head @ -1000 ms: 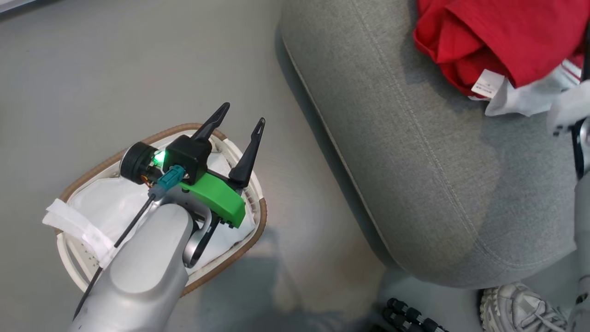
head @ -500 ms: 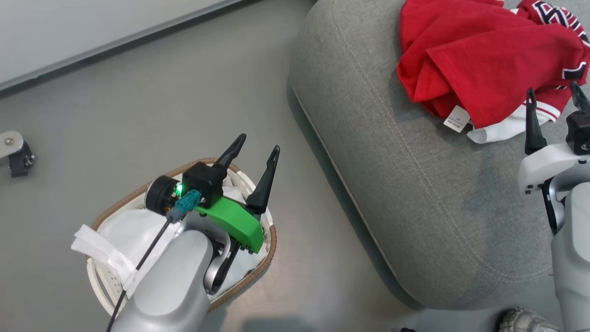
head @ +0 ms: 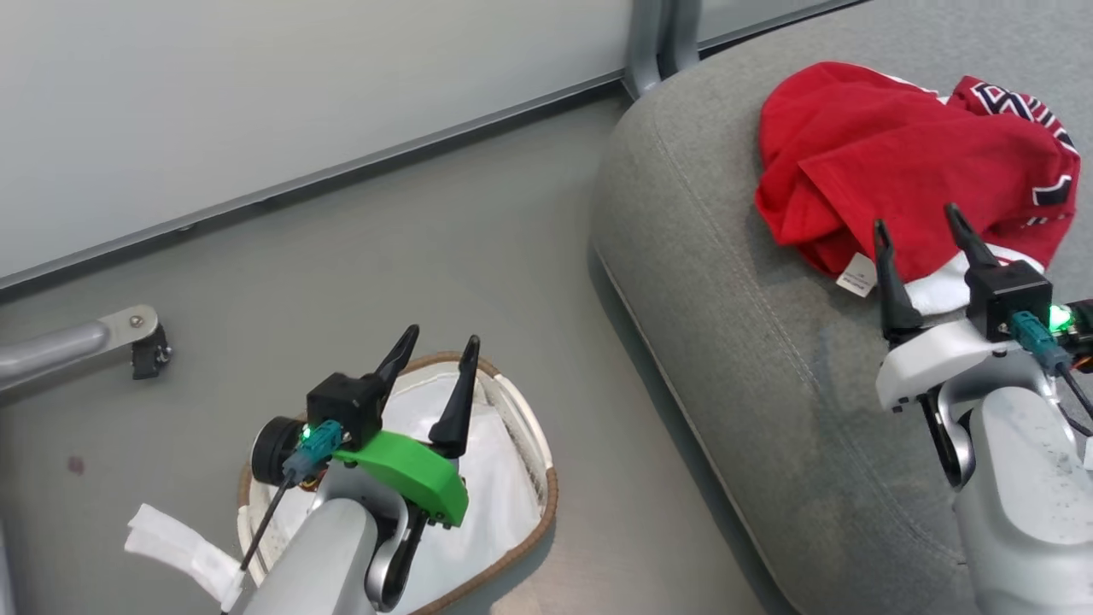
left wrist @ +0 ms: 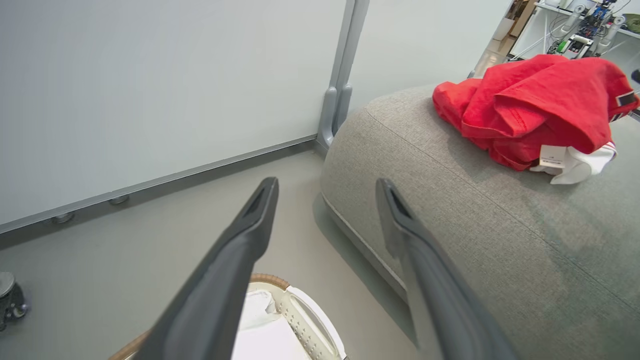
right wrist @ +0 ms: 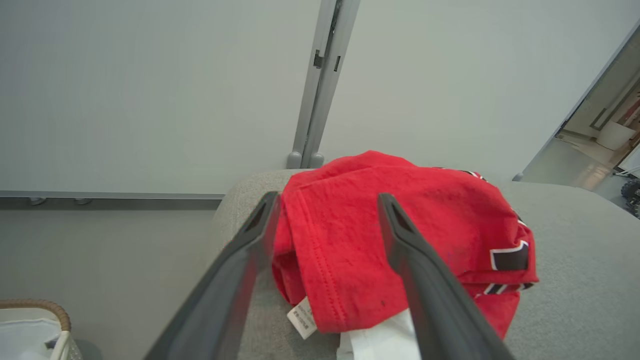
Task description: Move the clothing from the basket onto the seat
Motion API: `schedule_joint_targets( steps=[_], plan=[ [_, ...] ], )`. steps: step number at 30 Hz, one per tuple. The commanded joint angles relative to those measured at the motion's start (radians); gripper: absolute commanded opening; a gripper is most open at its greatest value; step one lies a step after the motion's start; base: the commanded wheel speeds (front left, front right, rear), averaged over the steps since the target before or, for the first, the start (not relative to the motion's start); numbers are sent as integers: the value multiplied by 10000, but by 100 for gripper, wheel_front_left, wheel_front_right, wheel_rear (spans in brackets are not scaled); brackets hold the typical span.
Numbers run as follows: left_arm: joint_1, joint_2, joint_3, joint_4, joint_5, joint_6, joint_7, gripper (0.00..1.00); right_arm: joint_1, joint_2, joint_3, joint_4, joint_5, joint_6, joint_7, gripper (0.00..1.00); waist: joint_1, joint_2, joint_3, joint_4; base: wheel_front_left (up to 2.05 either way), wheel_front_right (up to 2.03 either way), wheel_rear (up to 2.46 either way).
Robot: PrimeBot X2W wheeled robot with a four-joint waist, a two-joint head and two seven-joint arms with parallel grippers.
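Observation:
The clothing (head: 905, 154) is a crumpled bright red pile with a white tag and white-black trim, lying on the grey seat (head: 751, 367). My right gripper (head: 914, 218) is open and holds nothing, its fingers pointing at the near edge of the pile (right wrist: 400, 240). The oval basket (head: 548, 504) stands on the floor at lower left and shows its white liner. Above the basket, my left gripper (head: 441, 335) hangs open and holds nothing. In the left wrist view the left gripper (left wrist: 326, 184) points past the basket (left wrist: 300, 320) toward the seat (left wrist: 500, 240) and the clothing (left wrist: 530, 105).
A pale wall panel with a grey baseboard runs behind, with a grey post (head: 649, 34) beside the seat's rounded corner. A metal leg with a dark caster (head: 145, 342) stands on the floor at left. A white fabric strip (head: 175, 542) hangs from my left arm's cable, beside the basket's left side.
The head camera has tilted up. My right gripper went from shut to open and now stands just short of the red pile on the seat. The left gripper stays open over the basket.

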Motion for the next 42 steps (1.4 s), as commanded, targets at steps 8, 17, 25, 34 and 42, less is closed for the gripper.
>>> schedule_joint_targets(
  steps=[8,17,25,34,42],
  plan=[
    [769,11,1327,120,348,70,-1,100,553,603,323,-150,451,-15,-23,100,0,0,-629,1611,0,0,0],
    [1294,-25,2892,213,874,159,-1,100,893,851,650,25,637,-15,-23,100,0,0,-893,2422,0,0,0],
    [2011,-86,4144,276,1303,252,-1,100,1332,853,1004,157,1091,-15,-23,100,0,0,-1174,2742,0,0,0],
    [2850,-246,5026,120,1335,69,-1,100,1931,856,1104,191,1340,-15,-23,100,0,0,-1538,2924,0,0,0],
    [3106,-332,5170,407,1299,8,14,0,2223,938,1067,357,1378,2,13,0,0,0,-1699,2948,0,0,0]
  ],
)
